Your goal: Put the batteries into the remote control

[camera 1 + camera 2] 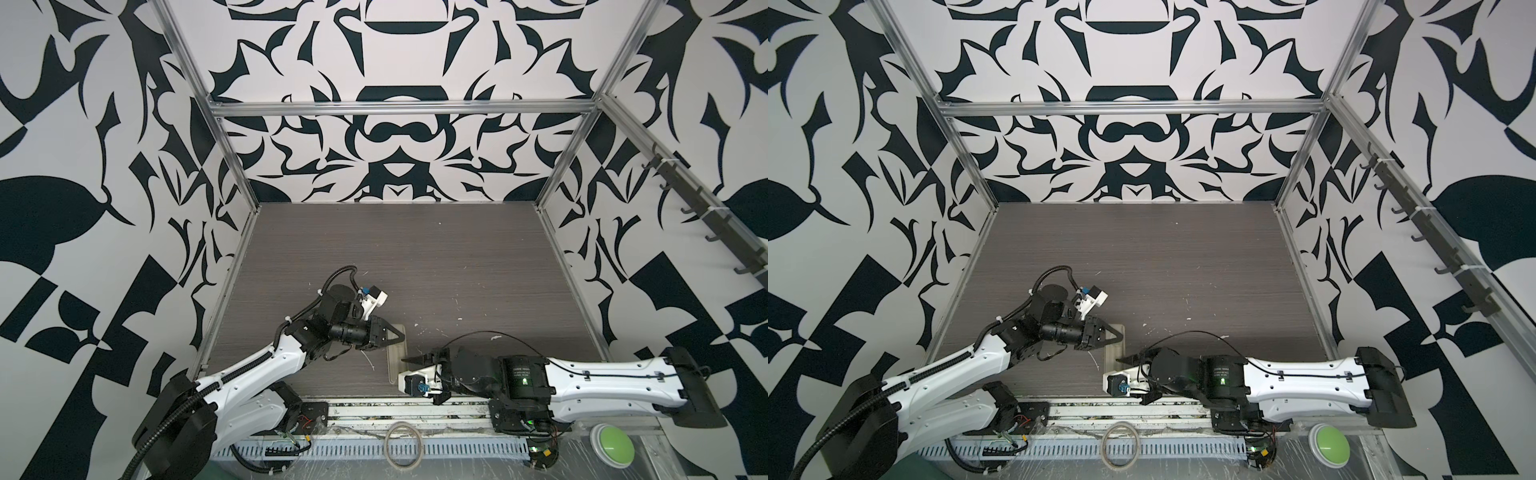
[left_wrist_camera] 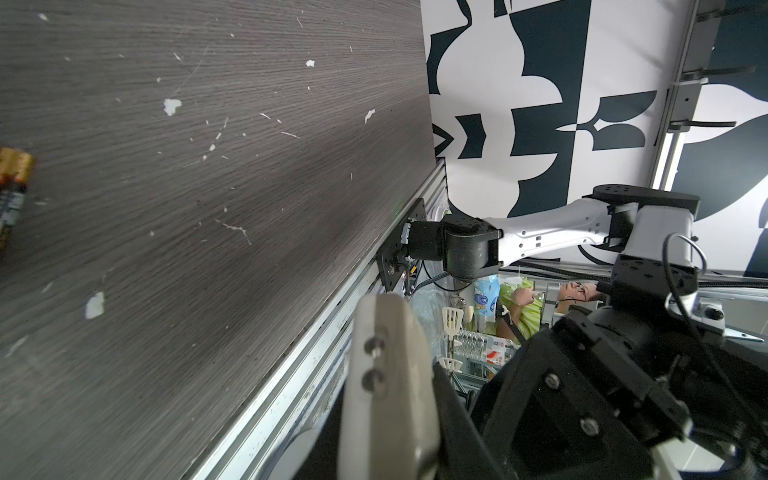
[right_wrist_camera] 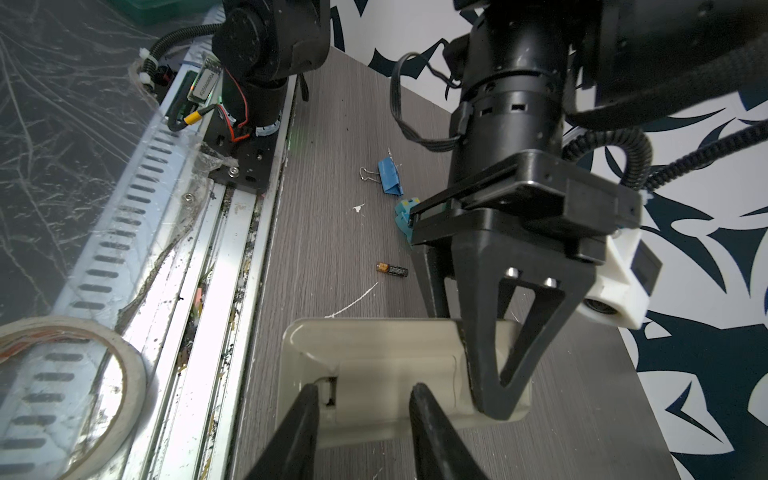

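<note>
Because the battery (image 3: 392,270) is a short, hard cylinder with a smooth black jacket and a coppery end, expect it to be light but quick to roll or squirt out of a pinch. Take it across the middle of its barrel, with the jaws square to its length. It lies loose on the grey wood-grain table (image 3: 332,104), just beyond the remote control (image 3: 374,349); only one battery can be made out for certain.

The remote is a slim, rigid slab of off-white plastic with rounded corners, held back up off the table between your two arms. A faint rectangular door seam and a dark latch notch show at the end under your right gripper (image 3: 363,388). It looks light enough to shift when pushed, so it needs holding steady.

Your left gripper (image 3: 490,403) has its jaws closed on the remote's other end. Your right gripper stands partly parted over the door and holds nothing.
</note>
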`<control>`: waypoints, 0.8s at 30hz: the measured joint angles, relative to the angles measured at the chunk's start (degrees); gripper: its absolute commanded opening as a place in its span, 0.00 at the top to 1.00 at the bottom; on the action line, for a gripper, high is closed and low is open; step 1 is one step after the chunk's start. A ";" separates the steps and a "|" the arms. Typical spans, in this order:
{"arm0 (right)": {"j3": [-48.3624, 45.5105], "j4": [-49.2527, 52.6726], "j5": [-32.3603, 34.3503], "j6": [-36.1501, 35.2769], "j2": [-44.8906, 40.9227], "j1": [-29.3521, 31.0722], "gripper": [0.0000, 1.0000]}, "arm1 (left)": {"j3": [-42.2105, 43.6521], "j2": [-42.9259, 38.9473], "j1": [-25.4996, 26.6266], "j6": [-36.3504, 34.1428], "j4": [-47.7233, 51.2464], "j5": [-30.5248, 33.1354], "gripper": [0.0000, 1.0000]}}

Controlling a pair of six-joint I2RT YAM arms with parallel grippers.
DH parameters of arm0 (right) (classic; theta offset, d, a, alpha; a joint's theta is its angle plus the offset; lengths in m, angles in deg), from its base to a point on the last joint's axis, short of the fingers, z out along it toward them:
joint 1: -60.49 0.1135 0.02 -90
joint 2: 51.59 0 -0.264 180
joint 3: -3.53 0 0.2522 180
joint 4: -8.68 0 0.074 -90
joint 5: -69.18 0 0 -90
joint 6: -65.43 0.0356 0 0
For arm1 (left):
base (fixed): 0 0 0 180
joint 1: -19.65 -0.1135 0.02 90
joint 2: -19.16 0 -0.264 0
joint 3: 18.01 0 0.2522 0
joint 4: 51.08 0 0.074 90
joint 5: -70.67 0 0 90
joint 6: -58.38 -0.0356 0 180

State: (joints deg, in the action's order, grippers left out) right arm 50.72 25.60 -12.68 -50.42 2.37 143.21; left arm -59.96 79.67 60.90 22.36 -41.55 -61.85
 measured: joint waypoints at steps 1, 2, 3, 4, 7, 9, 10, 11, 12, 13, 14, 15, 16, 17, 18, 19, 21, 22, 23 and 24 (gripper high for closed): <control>0.00 0.00 -0.13 0.00 0.31 0.00 0.59 | 0.00 0.00 0.00 0.00 0.00 -0.02 1.00; 0.02 0.00 -0.28 0.00 0.55 0.00 0.58 | 0.00 0.00 0.00 0.00 0.00 -0.02 1.00; 0.02 0.00 -0.26 -0.02 0.83 0.00 0.59 | 0.00 0.00 0.00 0.00 0.02 -0.02 1.00; 0.02 0.00 -0.22 0.00 1.07 0.00 0.60 | 0.00 0.00 0.00 0.00 0.02 -0.02 1.00; 0.15 -0.04 0.35 0.02 1.62 0.00 0.62 | 0.00 0.00 0.00 -0.20 0.22 0.02 1.00; 0.24 -0.20 0.68 0.20 2.01 0.02 0.62 | 0.00 0.00 0.00 -0.28 0.33 0.07 1.00; 0.26 -0.31 0.72 0.24 2.14 0.02 0.62 | 0.00 0.00 0.00 -0.37 0.39 0.11 1.00; 0.26 -0.37 0.76 0.26 2.25 0.04 0.63 | 0.00 0.00 0.00 -0.42 0.46 0.13 1.00; 0.26 -0.44 0.81 0.26 2.34 0.04 0.63 | 0.00 0.00 0.00 -0.42 0.57 0.15 1.00; 0.26 -0.46 0.85 0.26 2.36 0.04 0.64 | 0.00 0.00 0.00 -0.42 0.61 0.22 1.00; 0.26 -0.46 1.11 0.28 2.36 0.04 0.64 | 0.00 0.00 0.00 -0.42 0.63 0.26 1.00; 0.26 -0.55 1.40 0.26 2.36 0.04 0.65 | 0.00 0.00 0.00 -0.42 0.63 0.26 1.00; 0.26 -0.74 1.81 0.26 2.36 0.07 0.65 | 0.00 0.00 0.00 -0.42 0.63 0.26 1.00; 0.26 -0.85 2.25 0.26 2.38 0.11 0.65 | 0.00 0.00 0.00 -0.37 0.63 0.20 1.00; 0.28 -0.83 2.54 0.26 2.40 0.11 0.66 | 0.00 0.00 0.00 -0.37 0.61 0.24 1.00; 0.28 -0.85 2.86 0.28 2.49 0.13 0.66 | 0.00 0.00 0.00 -0.33 0.61 0.24 1.00; 0.37 -0.85 3.15 0.26 2.82 0.22 0.66 | 0.00 0.00 -0.02 -0.39 0.63 0.31 1.00; 0.48 -0.87 3.26 0.28 3.04 0.26 0.66 | 0.00 0.00 -0.04 -0.39 0.63 0.35 1.00; 0.52 -0.92 3.28 0.26 3.19 0.26 0.66 | 0.02 0.00 -0.04 -0.39 0.63 0.48 1.00; 0.57 -0.96 3.28 0.28 3.34 0.26 0.66 | 0.02 -0.02 -0.04 -0.39 0.63 0.55 1.00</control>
State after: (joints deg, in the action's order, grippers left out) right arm 51.29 24.63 -9.40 -50.13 5.71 143.47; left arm -59.94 79.65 60.86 21.96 -40.91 -61.30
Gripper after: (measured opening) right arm 0.339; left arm 0.246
